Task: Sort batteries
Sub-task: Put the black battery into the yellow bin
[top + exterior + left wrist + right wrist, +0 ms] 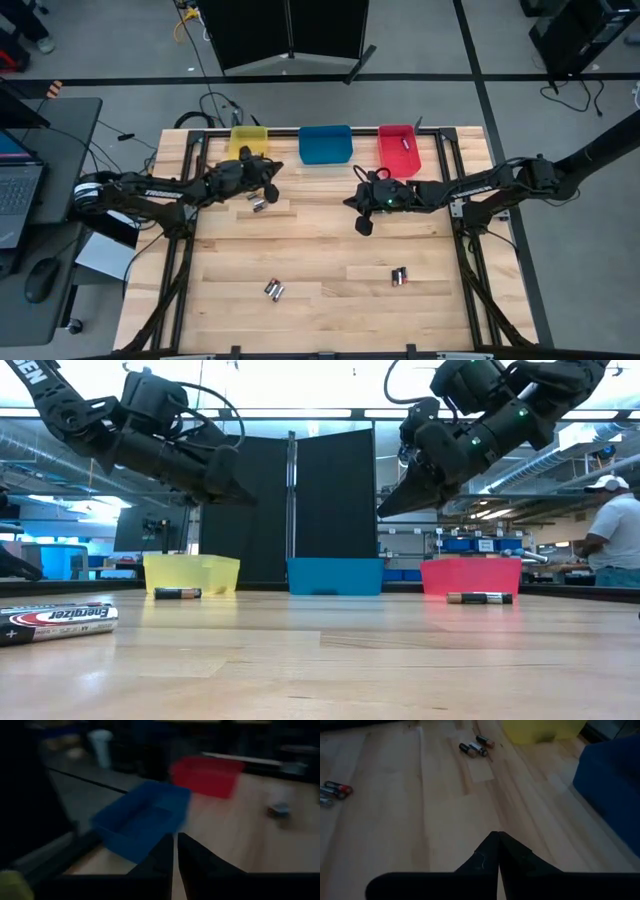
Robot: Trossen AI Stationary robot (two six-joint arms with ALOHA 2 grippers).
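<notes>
Batteries lie on the wooden table in small groups: one group (260, 203) in front of the yellow bin (249, 140), one (274, 290) near the front edge, one (400, 276) at the front right. One more battery (405, 143) lies in the red bin (398, 150). My left gripper (277, 170) hangs above the table between the yellow bin and the blue bin (326, 145). It is shut (175, 857) on nothing. My right gripper (351, 200) hangs in front of the blue and red bins, pointing toward the table's left. It is shut (498, 845) and holds nothing.
The three bins stand in a row along the table's far edge. In the low view both grippers (245, 495) (385, 512) hang well above the tabletop. A person (615, 535) stands in the room beyond the table's right side. A desk with a laptop (20, 195) stands left of the table.
</notes>
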